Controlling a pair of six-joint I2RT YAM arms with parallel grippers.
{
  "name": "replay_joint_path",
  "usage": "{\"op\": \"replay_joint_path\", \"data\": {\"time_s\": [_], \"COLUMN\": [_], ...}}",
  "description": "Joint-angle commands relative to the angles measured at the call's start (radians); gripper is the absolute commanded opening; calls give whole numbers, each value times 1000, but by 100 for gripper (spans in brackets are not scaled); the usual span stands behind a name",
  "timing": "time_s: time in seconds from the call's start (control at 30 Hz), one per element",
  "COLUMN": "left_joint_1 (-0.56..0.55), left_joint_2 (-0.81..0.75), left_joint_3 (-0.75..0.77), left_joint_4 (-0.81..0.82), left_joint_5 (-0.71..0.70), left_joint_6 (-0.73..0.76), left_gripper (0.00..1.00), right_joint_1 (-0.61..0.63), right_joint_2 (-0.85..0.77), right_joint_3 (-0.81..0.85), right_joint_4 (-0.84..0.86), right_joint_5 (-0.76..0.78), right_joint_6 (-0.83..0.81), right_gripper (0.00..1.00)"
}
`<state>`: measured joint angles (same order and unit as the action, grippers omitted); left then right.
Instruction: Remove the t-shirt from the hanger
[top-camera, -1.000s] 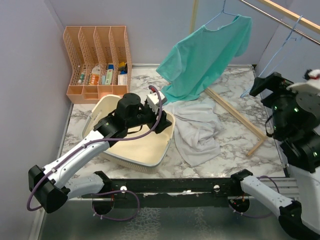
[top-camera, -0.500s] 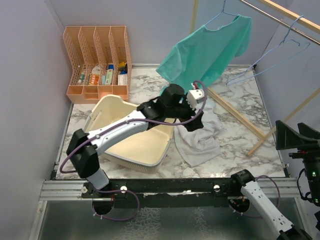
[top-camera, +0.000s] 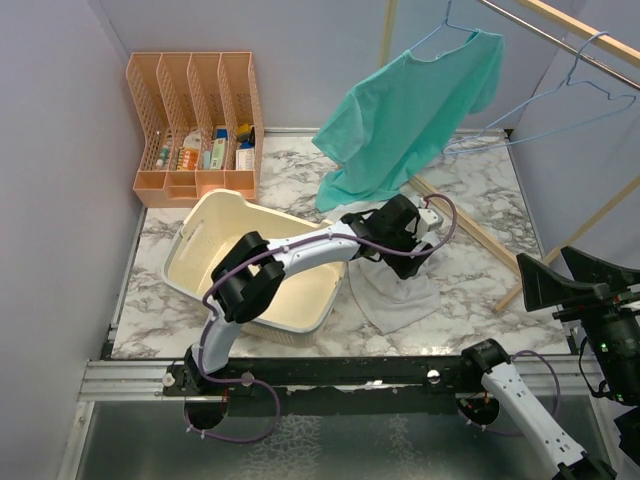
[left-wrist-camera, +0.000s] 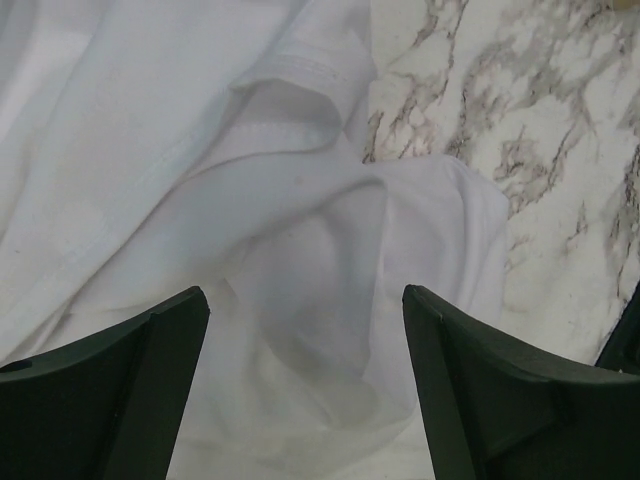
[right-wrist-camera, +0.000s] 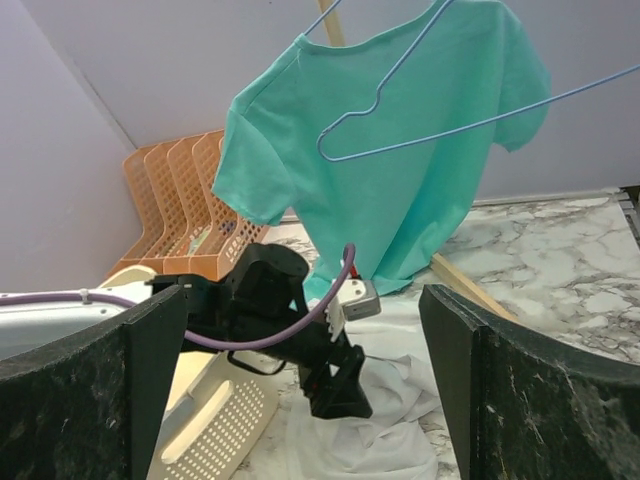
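Note:
A green t-shirt (top-camera: 415, 110) hangs on a light blue wire hanger (top-camera: 425, 40) from the rail at the back right; it also shows in the right wrist view (right-wrist-camera: 400, 150). My left gripper (top-camera: 405, 262) is open, just above a crumpled white t-shirt (top-camera: 400, 295) on the marble table. The left wrist view shows the white cloth (left-wrist-camera: 300, 250) between my open left gripper (left-wrist-camera: 305, 310), not gripped. My right gripper (top-camera: 565, 275) is open and empty at the right edge, well in front of the green shirt, and it (right-wrist-camera: 300, 320) faces the shirt.
An empty blue hanger (top-camera: 540, 124) hangs tilted from the rail (top-camera: 560, 40) on the right, also in the right wrist view (right-wrist-camera: 480, 122). A cream laundry basket (top-camera: 200, 250) sits left of centre. An orange file rack (top-camera: 195, 120) stands back left. Wooden frame slats (top-camera: 470, 225) cross the table.
My left arm has swung right from over the basket to above the white t-shirt. My right arm has moved toward the front along the right edge. The empty hanger has swung.

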<state>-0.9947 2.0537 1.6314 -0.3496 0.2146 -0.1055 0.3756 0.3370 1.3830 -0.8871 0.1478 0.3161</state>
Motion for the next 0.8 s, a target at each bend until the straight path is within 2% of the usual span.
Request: {"op": "replay_joint_path", "data": {"time_s": [0.0,0.23,0.47,0.6,0.7,0.77], "left_joint_1": [-19,-22,-22,-22,-22,-22], "left_joint_2": [45,101,173,200,203,197], "left_joint_3": [94,120,134,109,87,72], "left_joint_4": [9,56,62,100,114,117], "left_joint_5": [-103,-189,-172,-169,-129,-101], "left_joint_6": [8,42,103,106,103,98], "left_gripper": [82,87,93,92,79,62], "right_joint_1": [-1,-1,-1,-1,-2,-1], "right_joint_2": [-25,-39,-36,-34,-28,-26], "right_joint_3": [-14,-11,-20,-30,-41,-48], "right_joint_4": [32,39,45,53,56,59], "right_joint_5": [-52,-58,-58,-63,-72,-81], "right_joint_6": [-18,-21,-25,-28,-26,-24], "right_gripper": [100,100,100,100,100,100]}}
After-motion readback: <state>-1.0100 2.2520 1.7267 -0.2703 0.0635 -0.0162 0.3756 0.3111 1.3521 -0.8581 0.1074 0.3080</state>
